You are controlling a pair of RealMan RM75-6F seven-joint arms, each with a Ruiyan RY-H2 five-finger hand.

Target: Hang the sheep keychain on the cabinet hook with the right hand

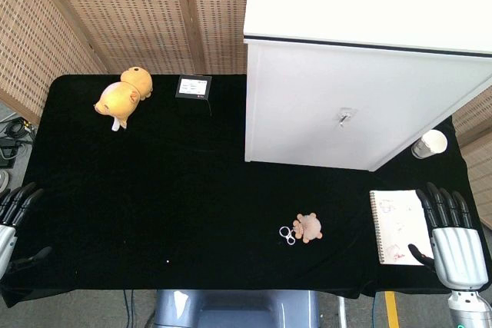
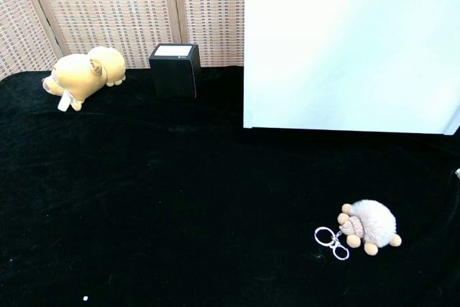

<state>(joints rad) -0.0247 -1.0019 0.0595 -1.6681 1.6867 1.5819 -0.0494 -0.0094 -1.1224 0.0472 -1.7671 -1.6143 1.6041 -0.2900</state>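
Observation:
The sheep keychain (image 1: 308, 227) is a small fluffy cream toy lying on the black table, its metal rings (image 1: 287, 234) to its left. The chest view shows the same sheep keychain (image 2: 369, 225) at lower right with its rings (image 2: 330, 241). The white cabinet (image 1: 361, 105) stands at the back right, with a small hook (image 1: 344, 117) on its front face. My right hand (image 1: 451, 237) rests open at the table's right front edge, well right of the sheep, fingers apart and holding nothing. My left hand (image 1: 14, 220) sits open at the far left edge.
A yellow plush pig (image 1: 121, 97) lies at the back left beside a small black box (image 1: 193, 86). A spiral notebook (image 1: 398, 226) lies just left of my right hand. A white paper cup (image 1: 428, 144) stands by the cabinet's right corner.

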